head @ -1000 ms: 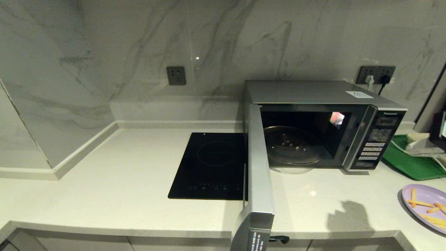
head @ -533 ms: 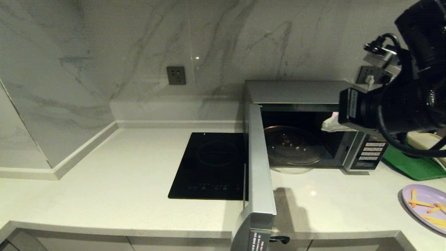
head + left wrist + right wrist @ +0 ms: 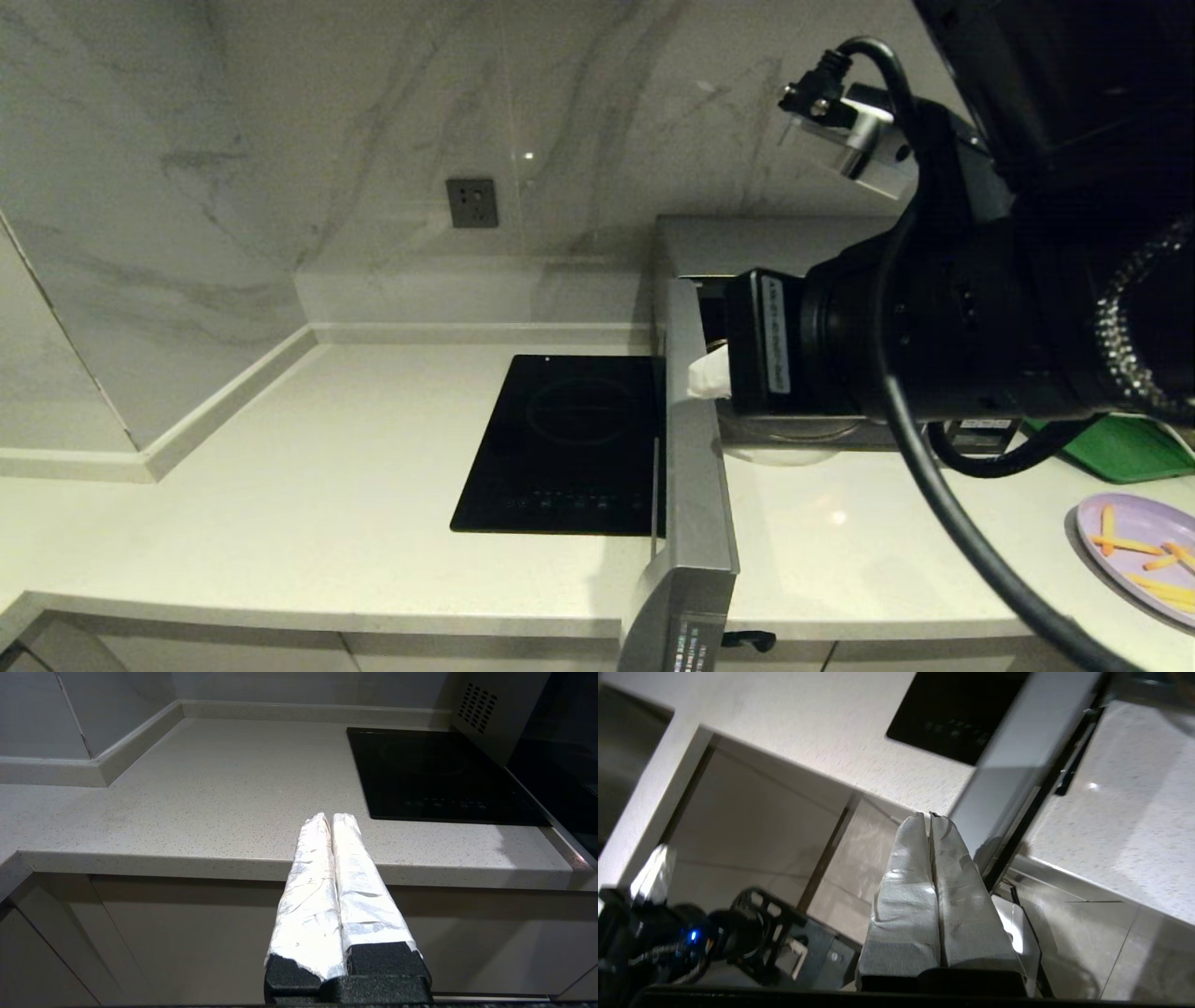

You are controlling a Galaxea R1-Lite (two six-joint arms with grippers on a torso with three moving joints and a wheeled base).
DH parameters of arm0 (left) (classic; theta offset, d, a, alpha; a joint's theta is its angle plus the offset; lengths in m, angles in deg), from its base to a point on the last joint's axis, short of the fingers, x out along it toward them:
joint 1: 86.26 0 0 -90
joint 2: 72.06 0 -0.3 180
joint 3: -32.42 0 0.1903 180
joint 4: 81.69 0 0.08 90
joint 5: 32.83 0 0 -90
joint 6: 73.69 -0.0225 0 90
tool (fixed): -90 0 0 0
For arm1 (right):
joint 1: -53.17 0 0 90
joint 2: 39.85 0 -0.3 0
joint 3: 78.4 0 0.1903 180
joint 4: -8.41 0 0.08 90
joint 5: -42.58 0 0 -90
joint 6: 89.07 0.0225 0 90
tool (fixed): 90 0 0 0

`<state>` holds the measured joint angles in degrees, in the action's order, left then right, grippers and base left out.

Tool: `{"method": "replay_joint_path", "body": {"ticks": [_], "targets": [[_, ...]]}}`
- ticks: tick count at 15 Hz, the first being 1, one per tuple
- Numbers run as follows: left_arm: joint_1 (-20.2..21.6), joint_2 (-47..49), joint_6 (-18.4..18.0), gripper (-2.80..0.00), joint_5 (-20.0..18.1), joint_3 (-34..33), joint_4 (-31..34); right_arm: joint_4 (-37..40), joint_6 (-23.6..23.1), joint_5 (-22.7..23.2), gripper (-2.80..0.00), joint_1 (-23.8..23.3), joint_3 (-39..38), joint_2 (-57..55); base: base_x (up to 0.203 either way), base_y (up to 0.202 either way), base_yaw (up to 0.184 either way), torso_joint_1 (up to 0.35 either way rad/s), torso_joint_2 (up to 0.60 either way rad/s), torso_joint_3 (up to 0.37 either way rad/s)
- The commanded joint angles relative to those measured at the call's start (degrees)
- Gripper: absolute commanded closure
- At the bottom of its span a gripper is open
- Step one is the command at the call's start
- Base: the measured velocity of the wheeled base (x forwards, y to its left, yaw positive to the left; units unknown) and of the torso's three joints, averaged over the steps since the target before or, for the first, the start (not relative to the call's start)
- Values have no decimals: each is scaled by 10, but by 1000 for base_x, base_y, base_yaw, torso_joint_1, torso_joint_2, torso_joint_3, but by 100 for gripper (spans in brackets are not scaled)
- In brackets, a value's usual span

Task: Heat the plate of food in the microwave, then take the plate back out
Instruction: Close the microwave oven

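Task is near its end, judged from how things lie: the microwave (image 3: 747, 245) stands open, its door (image 3: 695, 467) swung out toward the counter edge, and the plate of food (image 3: 1141, 553) sits on the counter at far right, well apart from the oven, with the fry sticks on it; only closing the door is left to do. Left to right across the head view: marble-patterned wall with a grey socket (image 3: 471, 203); pale speckled countertop (image 3: 280, 504) running into a corner at the left; black induction cooktop (image 3: 565, 443) set flush, just beside the open door. The left gripper (image 3: 331, 821) is parked above and in front of the counter edge, padded fingers pressed together, holding nothing. The right gripper (image 3: 708, 375) is up in front of the oven cavity near the inner face of the door, fingers also pressed together and empty; its arm hides most of the cavity and the button panel. A green tray (image 3: 1130, 446) lies behind the plate at right. Lighting is dim; cabinet fronts sit below the counter.
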<state>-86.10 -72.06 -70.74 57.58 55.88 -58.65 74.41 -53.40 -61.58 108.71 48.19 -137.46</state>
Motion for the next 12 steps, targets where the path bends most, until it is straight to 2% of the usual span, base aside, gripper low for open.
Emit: {"method": "replay_joint_path", "body": {"ticks": [1,12], "targets": [[0,0,0,0,0,0,0,2,3,0,0,17,-13,-18,0,0,0,0,0,0],[0,0,0,0,0,0,0,3,6,11,0,70,-19,-78,0,0,0,0,0,0]]}}
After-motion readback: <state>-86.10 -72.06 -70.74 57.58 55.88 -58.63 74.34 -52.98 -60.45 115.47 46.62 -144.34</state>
